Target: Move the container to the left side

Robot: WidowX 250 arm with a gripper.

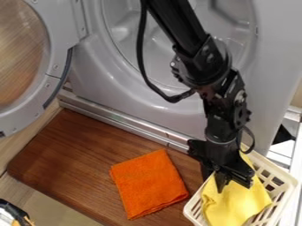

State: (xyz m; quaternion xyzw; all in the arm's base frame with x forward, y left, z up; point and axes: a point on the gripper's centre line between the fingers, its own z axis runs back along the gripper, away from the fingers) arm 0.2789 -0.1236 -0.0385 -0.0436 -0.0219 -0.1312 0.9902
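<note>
In the camera view we counted one cream container (278, 170), one yellow cloth (236, 205) inside it, one orange cloth (149, 183) lying flat on one wooden board (70, 154), and one open round door (59, 31). We found the container at the lower right, below the claw (229, 184), extending rightward and toward the camera from it. We could not tell whether the claw was wide or narrow.

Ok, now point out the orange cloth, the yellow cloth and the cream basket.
Orange cloth (149, 184): camera view, middle of its upper face.
Yellow cloth (237, 204): camera view, its broad middle part, inside the basket.
Cream basket (287, 179): camera view, its rim near the right-hand corner.
</note>
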